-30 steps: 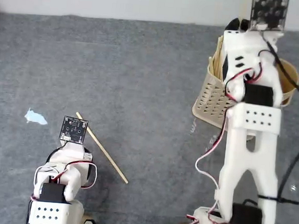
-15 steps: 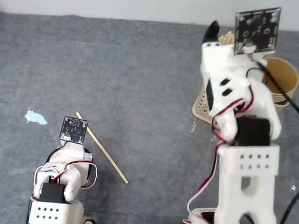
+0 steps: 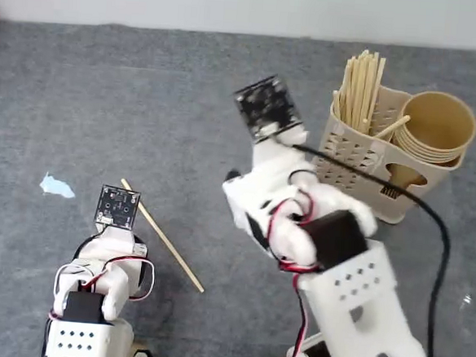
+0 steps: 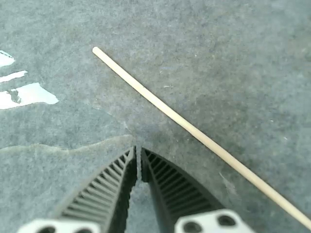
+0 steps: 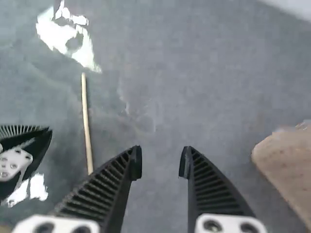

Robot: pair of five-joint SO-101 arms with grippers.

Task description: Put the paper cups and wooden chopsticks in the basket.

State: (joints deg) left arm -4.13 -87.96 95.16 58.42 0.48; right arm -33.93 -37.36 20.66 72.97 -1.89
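Noted at the far right corner of the table [image 3: 187, 85]: basket [image 3: 361, 167], with wooden chopsticks [image 3: 361, 85] upright in its left compartment and paper cups [image 3: 434, 127] stacked in its right one. Recorded toward the near left: single chopstick [image 3: 162, 235] flat on the table, slanting far-left to near-right, with scrap [image 3: 56, 187] to its left nearer the left edge and left gripper [image 4: 137, 154] just beside it, apart. Logged near mid-table, between that chopstick and the basket: right gripper [image 5: 160, 162].

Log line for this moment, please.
left tool: shut, empty, near loose chopstick, not touching | right tool: open, empty, above table | basket: holds chopstick bundle, paper cups
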